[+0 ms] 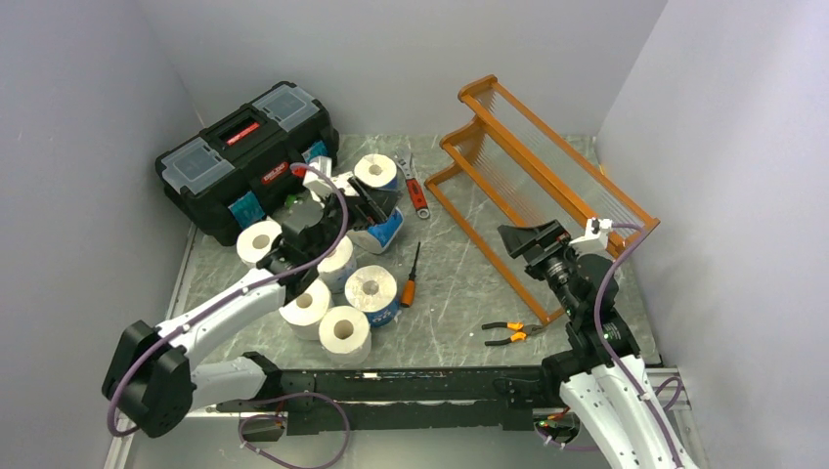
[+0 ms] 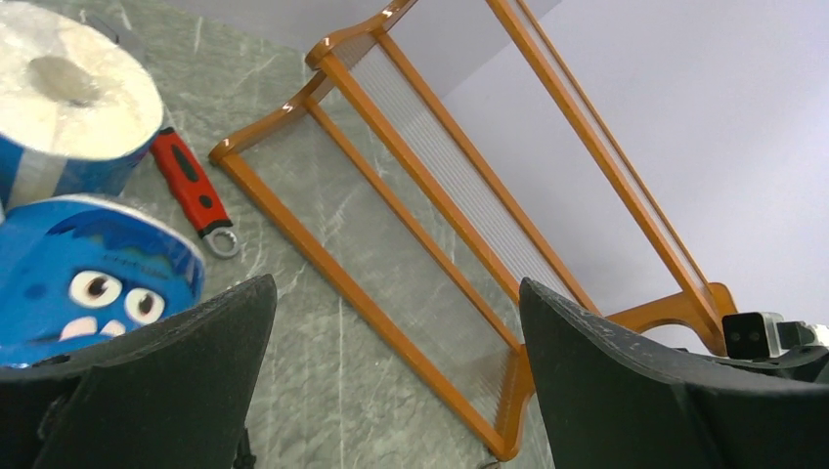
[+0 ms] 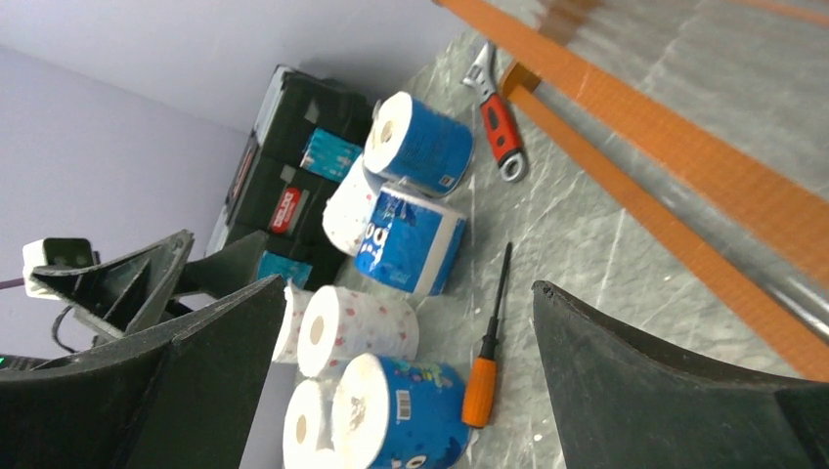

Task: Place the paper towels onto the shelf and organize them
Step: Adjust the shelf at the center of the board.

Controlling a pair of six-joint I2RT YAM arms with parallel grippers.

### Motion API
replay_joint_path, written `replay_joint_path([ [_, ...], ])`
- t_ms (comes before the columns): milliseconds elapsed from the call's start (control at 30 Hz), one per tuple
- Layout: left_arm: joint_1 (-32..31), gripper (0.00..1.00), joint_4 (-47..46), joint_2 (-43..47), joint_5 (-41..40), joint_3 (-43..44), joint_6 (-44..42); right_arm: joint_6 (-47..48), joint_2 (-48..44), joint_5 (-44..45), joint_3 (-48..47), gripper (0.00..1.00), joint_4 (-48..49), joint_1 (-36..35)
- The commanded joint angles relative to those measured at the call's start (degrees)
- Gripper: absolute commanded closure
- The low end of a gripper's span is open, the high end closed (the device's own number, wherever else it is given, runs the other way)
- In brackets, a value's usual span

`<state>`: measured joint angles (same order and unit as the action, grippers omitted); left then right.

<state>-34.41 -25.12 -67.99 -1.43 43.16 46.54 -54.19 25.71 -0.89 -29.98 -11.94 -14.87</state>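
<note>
Paper towels (image 1: 371, 290) huddle at the nine o'clock side of the marbled grey-green table (image 1: 459, 283). They are short, fat rolls with hollow cores, some soft dimpled white, others in glossy blue wrappers, one with cartoon eyes. The shelf (image 1: 533, 176), an orange-brown wooden rack with pale slatted tiers, sits at two o'clock. The left end effector (image 1: 367, 200) hovers over the rolls, spread wide and gripping nothing. The right end effector (image 1: 523, 239), beside the shelf, gapes equally empty.
</note>
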Motion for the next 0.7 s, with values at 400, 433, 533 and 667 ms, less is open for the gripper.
replay_joint_path([
  [400,0.4,0.01,10.7,17.2,-10.5,-8.2,0.7,-8.8,10.8,34.9,-3.6,0.01,8.9,-33.1],
  [433,0.4,0.01,11.5,18.9,-12.2,-9.1,1.0,-11.4,10.8,39.2,-2.4,0.01,9.5,-34.8],
  [533,0.5,0.01,12.8,23.5,-15.6,-12.6,1.8,-19.0,10.4,48.7,2.5,0.00,16.6,-38.2],
  [667,1.0,0.01,14.5,27.1,-17.2,-15.0,2.0,-30.6,13.3,55.3,4.3,0.00,16.9,-39.4],
])
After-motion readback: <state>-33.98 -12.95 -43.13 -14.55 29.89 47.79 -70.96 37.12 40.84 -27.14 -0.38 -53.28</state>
